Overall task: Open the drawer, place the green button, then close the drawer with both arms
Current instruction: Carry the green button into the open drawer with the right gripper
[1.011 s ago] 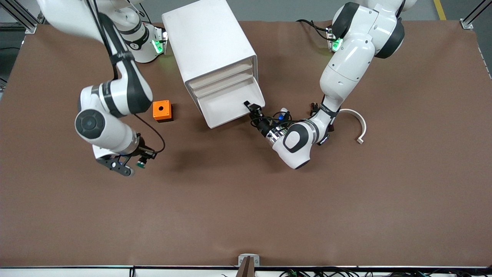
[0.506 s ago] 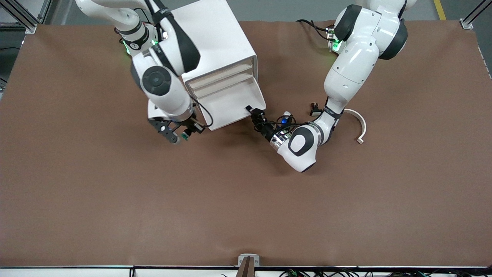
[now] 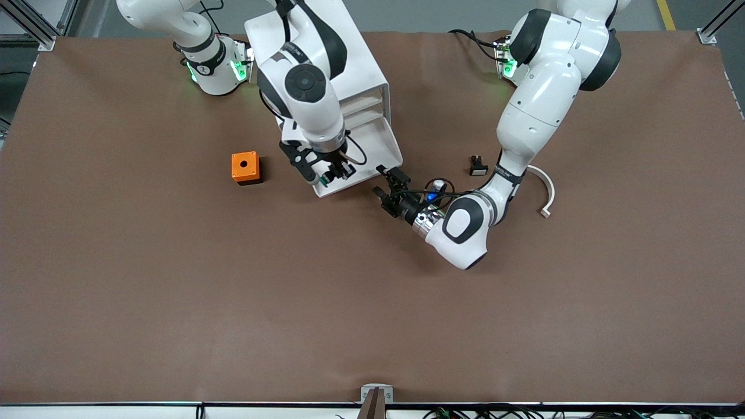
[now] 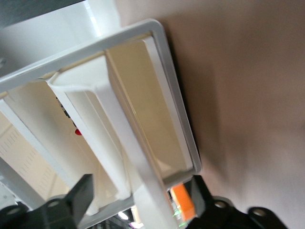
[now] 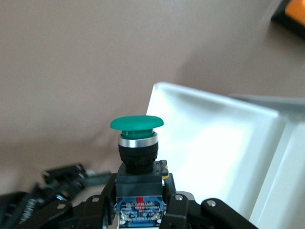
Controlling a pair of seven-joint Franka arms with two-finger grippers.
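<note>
The white cabinet (image 3: 361,64) stands near the robots' bases. Its lowest drawer (image 3: 372,145) is pulled out and looks empty. My right gripper (image 3: 329,173) is shut on the button (image 3: 323,181) and holds it over the drawer's front corner toward the right arm's end. In the right wrist view the button (image 5: 137,124) stands green cap up in the gripper (image 5: 139,207), beside the drawer's white inside (image 5: 209,143). My left gripper (image 3: 382,180) is open and empty, just off the drawer's other front corner. In the left wrist view its gripper (image 4: 140,191) faces the drawer (image 4: 157,124).
An orange box (image 3: 245,167) lies toward the right arm's end, beside the cabinet. A black button with a white face (image 3: 478,167) and a white curved piece (image 3: 544,189) lie toward the left arm's end, beside the left forearm.
My right arm has swung from near the orange box to over the open drawer's front, carrying the button. My left gripper has backed a little off the drawer's corner.
</note>
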